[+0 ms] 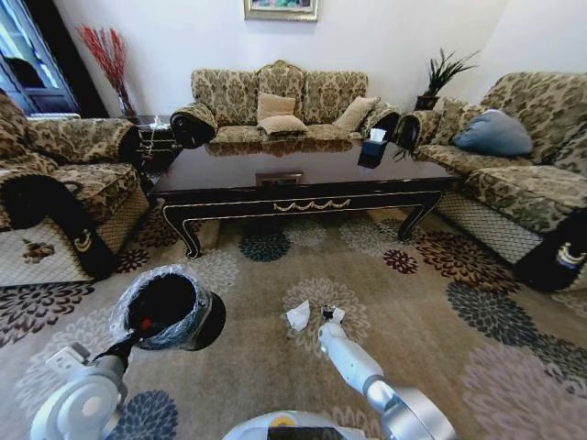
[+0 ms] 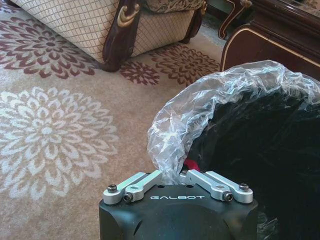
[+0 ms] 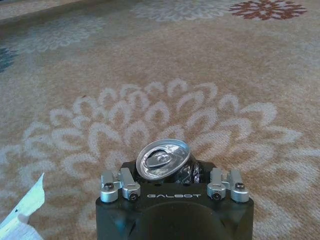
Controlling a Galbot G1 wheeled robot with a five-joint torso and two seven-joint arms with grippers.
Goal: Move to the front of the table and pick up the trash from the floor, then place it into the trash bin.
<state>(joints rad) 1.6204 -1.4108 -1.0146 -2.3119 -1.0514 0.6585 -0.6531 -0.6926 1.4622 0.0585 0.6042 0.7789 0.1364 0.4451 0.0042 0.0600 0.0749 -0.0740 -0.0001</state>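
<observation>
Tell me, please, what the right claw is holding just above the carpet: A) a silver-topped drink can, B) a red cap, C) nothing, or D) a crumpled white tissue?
A: in the right wrist view the right claw is closed on a drink can with a silver pull-tab top, while the white tissue lies apart on the carpet.
</observation>
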